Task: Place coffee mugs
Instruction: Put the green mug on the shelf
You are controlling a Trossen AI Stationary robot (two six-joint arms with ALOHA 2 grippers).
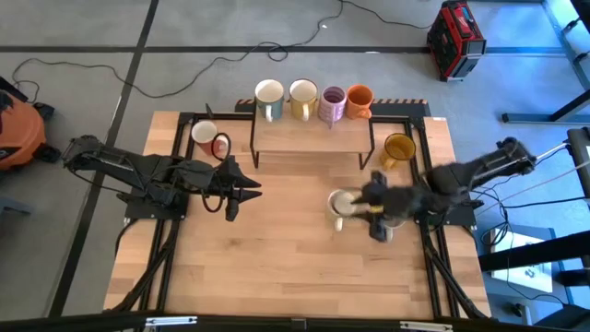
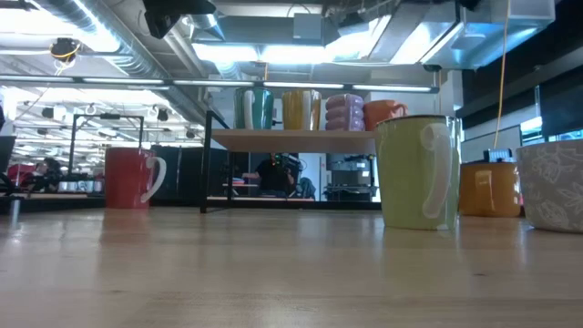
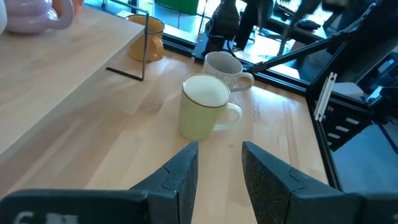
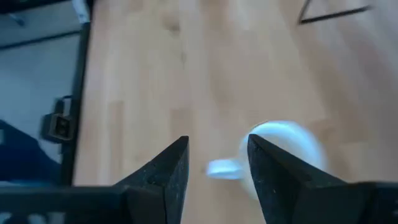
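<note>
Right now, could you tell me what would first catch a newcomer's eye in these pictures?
Four mugs lined up on the raised shelf at the table's far edge. Next, the right gripper, fingers apart, hovering by the pale cream mug on the tabletop. The left gripper waits open, left of centre, near the red mug.

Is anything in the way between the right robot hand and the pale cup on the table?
Nothing visible is. The right end effector hangs open just over the pale mug, whose handle pokes out between the fingers. The grey patterned mug stands close behind it, off to the side, not between them.
</note>
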